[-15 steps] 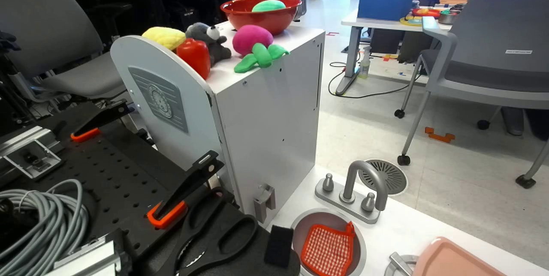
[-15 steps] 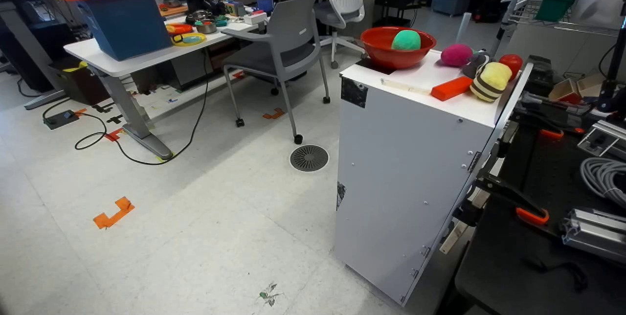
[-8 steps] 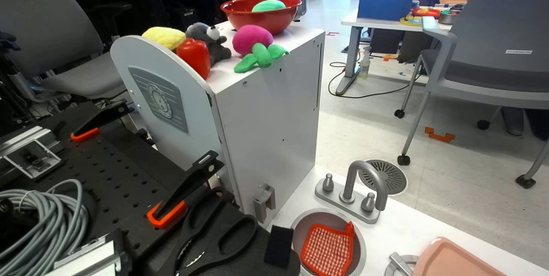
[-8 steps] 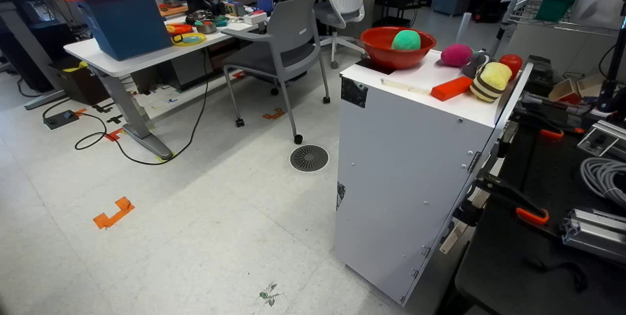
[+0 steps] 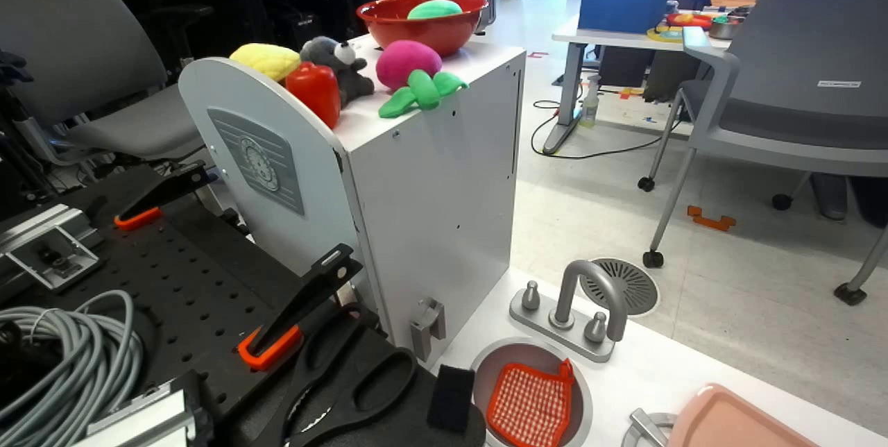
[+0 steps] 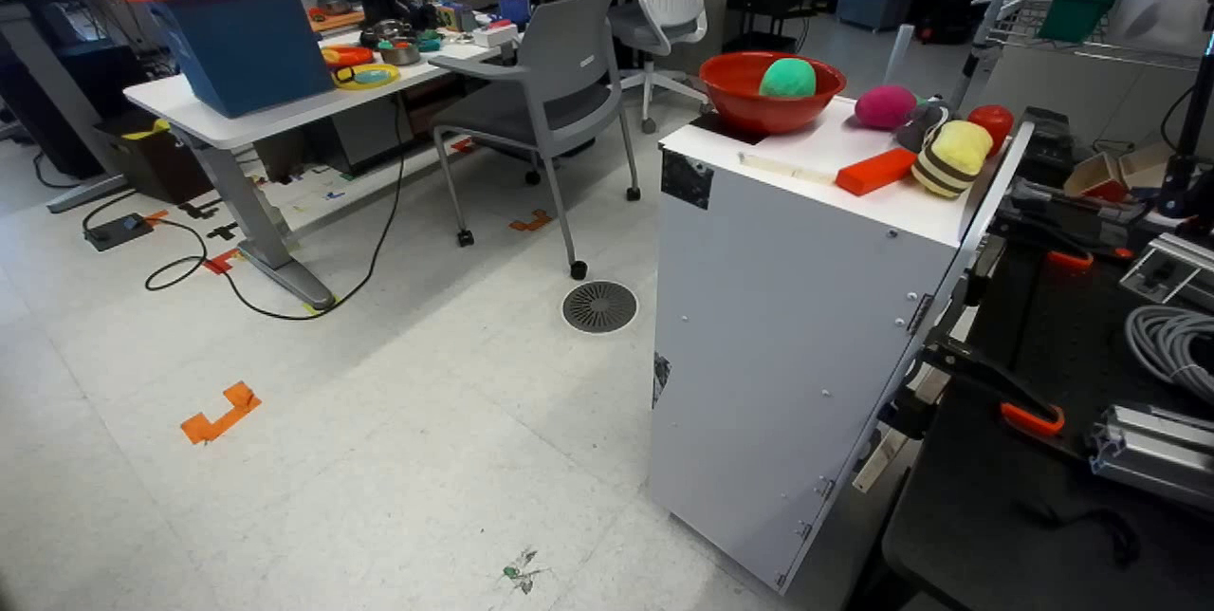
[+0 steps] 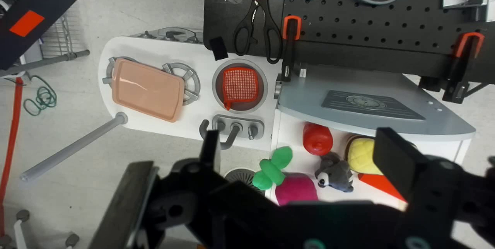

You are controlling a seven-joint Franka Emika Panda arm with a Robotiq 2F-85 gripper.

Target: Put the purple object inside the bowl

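In the wrist view the fingers [image 7: 398,160] stand spread wide, one to each side, with only air between them, well above the toys. In the gap, as seen from above, shows the purple toy [image 7: 296,190], partly hidden, on top of a white cabinet [image 7: 290,129], its green leafy part [image 7: 272,171] lying out at the cabinet's edge. A red pepper [image 7: 318,139] and a dark grey toy [image 7: 335,175] also show between the fingers, while one finger blocks part of a yellow toy [image 7: 361,154] from sight. In an exterior view a red bowl [image 5: 454,36] stands upright on the cabinet with a mint-green rounded object [image 5: 435,9] inside it; the purple toy lies in front of the bowl, outside it, with the dark grey toy just beside. In an exterior view that also shows an orange-red block [image 6: 874,172] just beside the yellow toy, the purple toy lies between the bowl and the dark grey toy, near the bowl's wall, and the mint-green rounded object rises above the near rim.
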